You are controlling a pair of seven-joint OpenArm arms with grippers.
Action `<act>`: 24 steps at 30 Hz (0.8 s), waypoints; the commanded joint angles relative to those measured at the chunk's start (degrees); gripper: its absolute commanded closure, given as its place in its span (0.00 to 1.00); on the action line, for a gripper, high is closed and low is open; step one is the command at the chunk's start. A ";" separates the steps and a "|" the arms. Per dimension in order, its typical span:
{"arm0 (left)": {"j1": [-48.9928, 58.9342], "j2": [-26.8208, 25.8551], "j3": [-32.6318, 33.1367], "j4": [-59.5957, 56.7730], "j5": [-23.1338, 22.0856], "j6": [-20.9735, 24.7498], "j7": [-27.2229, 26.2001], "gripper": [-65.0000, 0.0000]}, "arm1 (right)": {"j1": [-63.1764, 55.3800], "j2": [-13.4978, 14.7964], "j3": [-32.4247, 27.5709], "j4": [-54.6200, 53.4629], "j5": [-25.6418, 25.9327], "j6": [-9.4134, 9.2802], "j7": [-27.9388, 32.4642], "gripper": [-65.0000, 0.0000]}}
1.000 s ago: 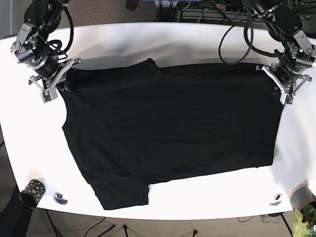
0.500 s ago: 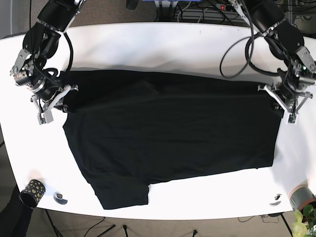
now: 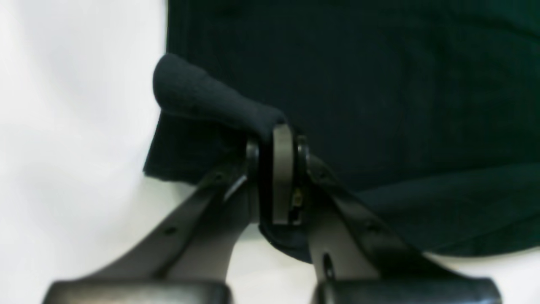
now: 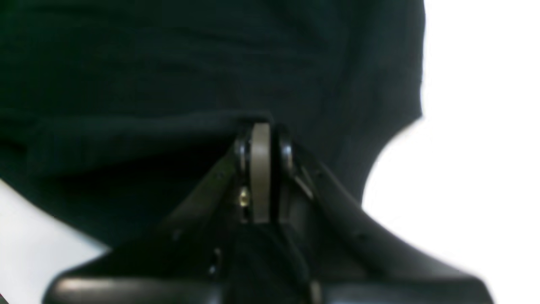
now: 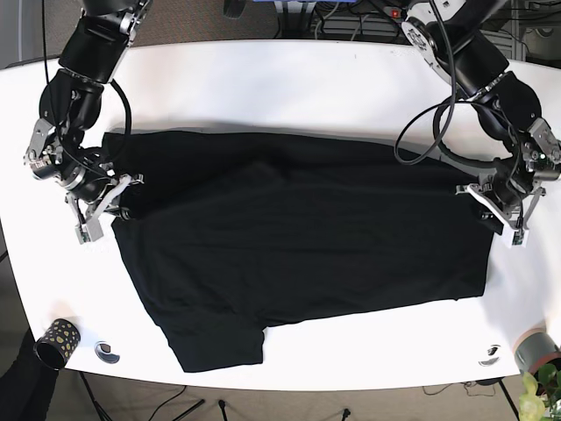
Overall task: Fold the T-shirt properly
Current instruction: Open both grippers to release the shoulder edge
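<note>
A black T-shirt (image 5: 307, 254) is lying spread across the white desk (image 5: 289, 83), its far edge folded over toward the near side so that a doubled band of cloth is running across the top between the two arms. The left hand (image 5: 501, 217), at the base view's right, is pinching the shirt's edge near that side; in the left wrist view its fingers (image 3: 282, 169) are pressed tight together on a roll of dark fabric (image 3: 211, 101) that is bulging up just past the tips, with the rest of the shirt lying flat beyond and bare desk showing to one side. The right hand (image 5: 105, 210), at the base view's left, is gripping the opposite end of the folded band; in the right wrist view its fingers (image 4: 260, 169) are closed flat against each other with the cloth's edge caught at the tips and the shirt filling most of the view behind them. Near the desk's front edge a small dark patterned cup (image 5: 58, 340) is standing at the left corner, with a small grey cup (image 5: 536, 349) near the right corner.
</note>
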 commanded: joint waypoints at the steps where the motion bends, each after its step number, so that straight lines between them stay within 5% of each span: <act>1: -1.83 -1.07 0.04 -1.27 -0.57 0.20 -1.03 1.00 | 1.97 1.42 0.17 -0.74 0.54 0.06 1.69 1.00; 5: -3.41 -3.35 0.04 -5.31 -0.66 0.20 -1.30 0.94 | 2.58 2.92 0.08 -3.82 0.45 0.06 2.21 1.00; 11: -6.92 -3.97 -5.59 -12.35 -0.75 0.20 -4.11 0.65 | 3.29 3.53 0.08 -4.35 0.19 0.06 3.36 1.00; 19: -13.17 -8.89 -10.34 -24.39 -0.84 0.20 -4.46 0.43 | 4.96 2.65 0.17 -4.08 -6.58 0.06 3.36 0.99; 24: -14.31 -9.94 -10.34 -25.00 -1.01 -0.15 -4.46 0.42 | 5.22 2.39 0.43 -3.99 -6.85 0.06 3.27 0.66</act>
